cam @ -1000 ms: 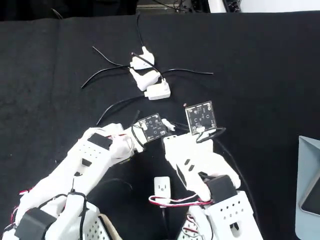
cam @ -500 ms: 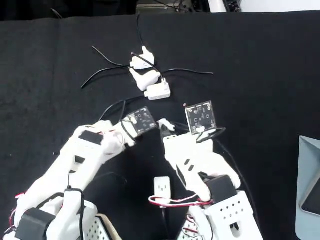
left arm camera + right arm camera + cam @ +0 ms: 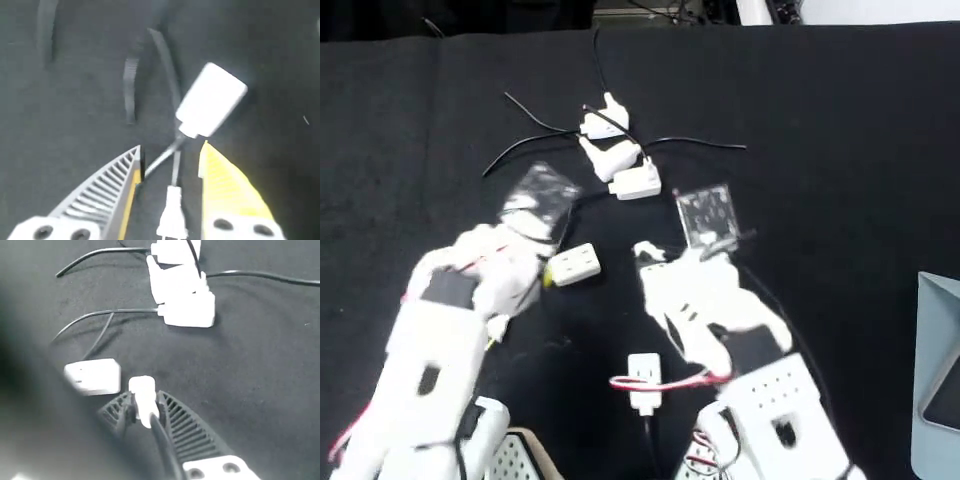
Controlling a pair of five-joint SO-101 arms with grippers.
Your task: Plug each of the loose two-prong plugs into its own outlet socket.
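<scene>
1. My left claw (image 3: 171, 148) has swung away to the left and hangs released. The socket (image 3: 573, 263) now lies uncovered on the counter (image 3: 840, 150).
2. My right claw (image 3: 145, 397) stays clenched on a plug (image 3: 142, 386) near that socket, so plugging in looks next.

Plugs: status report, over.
Right end effector shut on a plug. Left end effector open, socket just ahead. Other sockets heaped beyond, cords crossed.

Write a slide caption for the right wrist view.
Right gripper shut on a white two-prong plug, poised near a loose white outlet socket.
</scene>
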